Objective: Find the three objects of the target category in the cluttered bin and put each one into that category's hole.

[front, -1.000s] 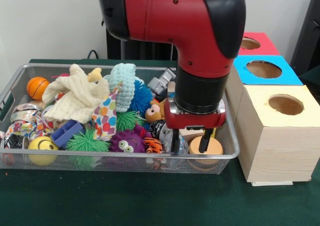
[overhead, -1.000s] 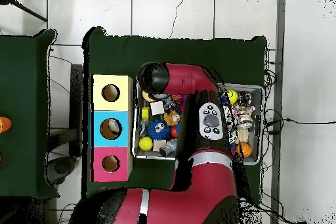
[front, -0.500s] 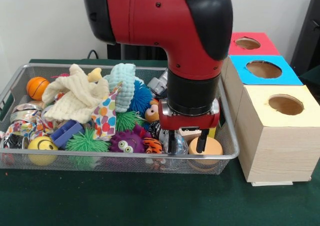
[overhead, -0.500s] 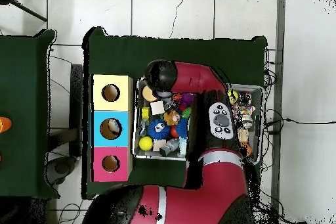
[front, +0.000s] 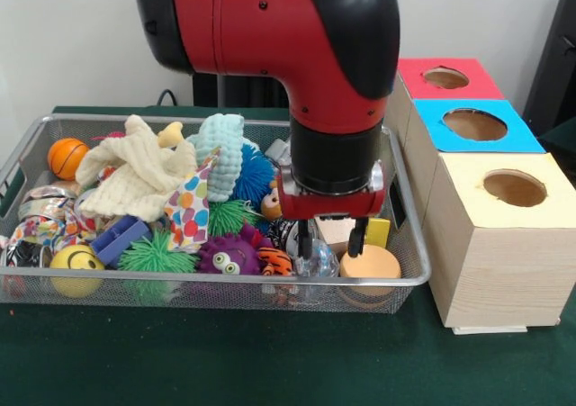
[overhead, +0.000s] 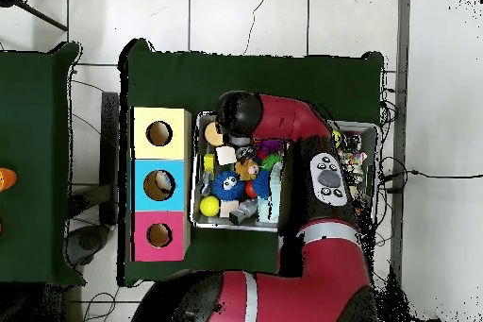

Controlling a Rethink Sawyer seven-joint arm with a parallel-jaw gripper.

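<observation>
We see the front view evenly and brightly lit, apparently from above. Soft glare sits on the arm point(front: 270, 28) shell, and its underside stays dark. The bin point(front: 216, 289) casts only a faint shadow on the green cloth point(front: 270, 361). Focus is fair throughout, with slight softness in the toys. The overhead view is flatter and coarser, the floor point(overhead: 283, 16) pale and nearly washed out.

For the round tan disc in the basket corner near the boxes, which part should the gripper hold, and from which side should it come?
Probably from straight above, closing across the curved rim of the tan disc. It lies flat with its round face up, and the wire basket wall stands close beside it, so a side approach looks blocked. The gripper hangs open just beside it, over a clear ball.
</observation>
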